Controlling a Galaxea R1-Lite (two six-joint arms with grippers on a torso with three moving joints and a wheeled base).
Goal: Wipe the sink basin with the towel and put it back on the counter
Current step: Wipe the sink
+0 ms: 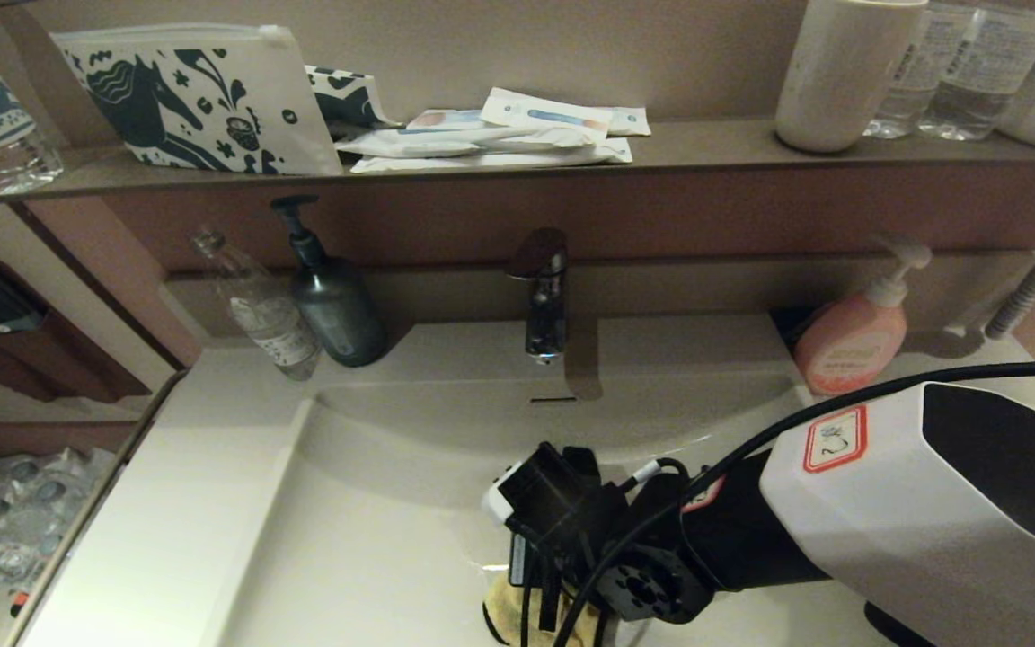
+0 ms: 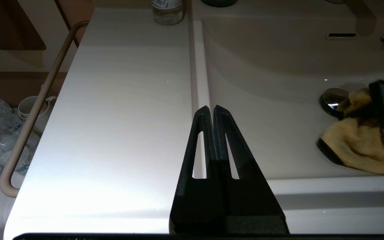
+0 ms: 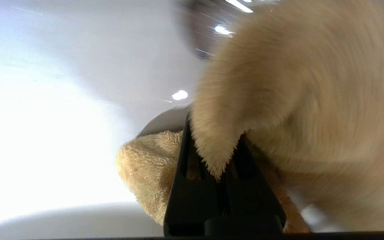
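The mustard-yellow towel (image 1: 504,615) lies pressed on the floor of the off-white sink basin (image 1: 374,503), close to its front edge. My right gripper (image 3: 213,133) is shut on the towel (image 3: 298,86), which bunches over and around its black fingers. From the left wrist view the towel (image 2: 362,143) sits beside the chrome drain plug (image 2: 332,98). My left gripper (image 2: 211,108) is shut and holds nothing, hovering over the seam between the counter (image 2: 118,116) and the basin (image 2: 272,66). The overflow slot (image 1: 553,398) shows in the rear wall.
A tap (image 1: 543,292) stands behind the basin. A dark pump bottle (image 1: 331,301) and a clear bottle (image 1: 264,310) stand at the back left, a pink soap bottle (image 1: 854,332) at the back right. A shelf ledge (image 1: 482,166) above holds pouches, a cup and bottles.
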